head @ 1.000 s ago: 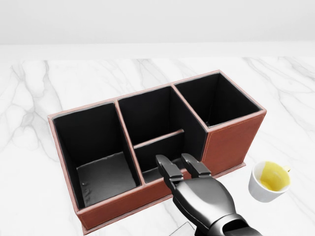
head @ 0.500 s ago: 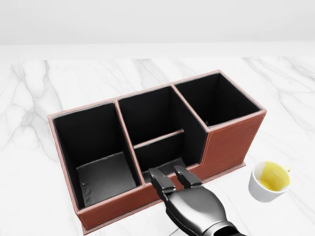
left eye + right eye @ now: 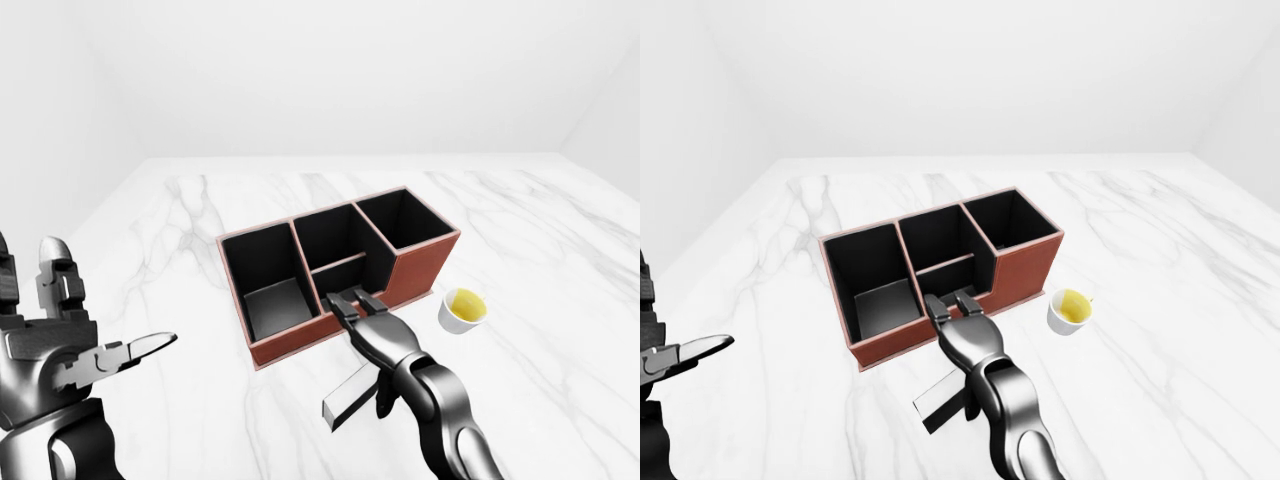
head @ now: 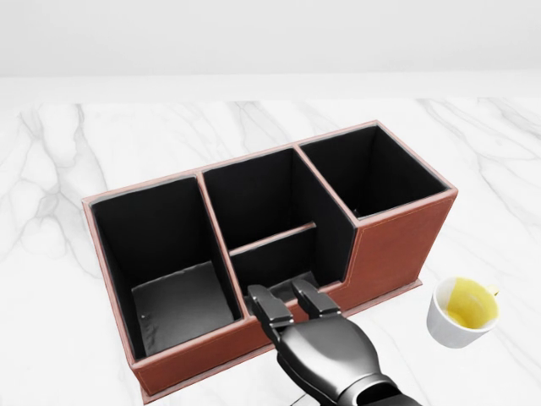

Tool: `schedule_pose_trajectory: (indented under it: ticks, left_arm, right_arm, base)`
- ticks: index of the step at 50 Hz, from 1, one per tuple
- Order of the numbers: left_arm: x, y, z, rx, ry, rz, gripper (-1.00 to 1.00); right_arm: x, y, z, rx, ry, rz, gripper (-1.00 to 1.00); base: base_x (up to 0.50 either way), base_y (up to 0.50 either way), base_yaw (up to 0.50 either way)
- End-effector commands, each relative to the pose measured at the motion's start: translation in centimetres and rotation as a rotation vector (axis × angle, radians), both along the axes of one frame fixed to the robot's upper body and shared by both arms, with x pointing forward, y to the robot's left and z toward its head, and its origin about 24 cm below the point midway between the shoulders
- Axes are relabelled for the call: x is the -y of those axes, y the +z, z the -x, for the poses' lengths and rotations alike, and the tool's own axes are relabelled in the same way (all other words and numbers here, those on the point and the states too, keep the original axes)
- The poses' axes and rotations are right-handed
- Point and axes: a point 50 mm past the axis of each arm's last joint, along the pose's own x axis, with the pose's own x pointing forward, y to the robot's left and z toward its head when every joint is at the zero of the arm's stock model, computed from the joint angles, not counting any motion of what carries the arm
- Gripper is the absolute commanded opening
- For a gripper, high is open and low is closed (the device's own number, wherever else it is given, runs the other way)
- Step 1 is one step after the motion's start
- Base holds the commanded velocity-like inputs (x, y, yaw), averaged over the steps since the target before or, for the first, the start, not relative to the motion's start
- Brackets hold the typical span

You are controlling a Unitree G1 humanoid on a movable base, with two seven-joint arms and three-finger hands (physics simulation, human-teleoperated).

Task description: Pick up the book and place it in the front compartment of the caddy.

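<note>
My right hand (image 3: 378, 335) hangs over the near edge of the caddy (image 3: 425, 262), two fingertips (image 4: 270, 309) reaching just past its low near wall at the middle section. The hand is closed on the book (image 3: 350, 392): my thumb is under it and the fingers lie above. The book is a flat grey slab, tilted, its free end pointing down and left toward the tabletop (image 3: 560, 250), nearer to me than the caddy wall. It is not in any compartment.

My left hand (image 3: 60, 345) is raised at the far left, well apart from everything, fingers spread wide and holding nothing.

One caddy, set at an angle, its right end farther from me. It has four compartments: one on the left, one on the right, and the middle split by a low divider into a near and a far one. All four look dark inside; I see nothing standing in them.

One cup (image 3: 464, 309) with yellow inside stands on the tabletop just right of the caddy's near right corner, apart from it.

Open marble lies all around the caddy, widest to the right and on the far side. The tabletop's left edge runs close by my left hand.
</note>
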Motion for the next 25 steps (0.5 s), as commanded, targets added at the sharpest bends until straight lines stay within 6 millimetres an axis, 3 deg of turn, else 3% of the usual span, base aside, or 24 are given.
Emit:
schedule_pose_trajectory:
  ticks: [1, 25]
  left_arm:
    - [-0.1, -0.1, 0.3, -0.005, 0.006, 0.001, 1.0]
    - [-0.4, -0.7, 0.2, -0.027, 0.012, 0.009, 1.0]
  right_arm:
    - [-0.2, -0.1, 0.0, -0.003, 0.007, 0.006, 1.0]
    - [-0.9, -1.5, 0.3, -0.06, 0.037, 0.025, 1.0]
  base:
    - [0.0, 0.0, 0.0]
    - [0.0, 0.0, 0.0]
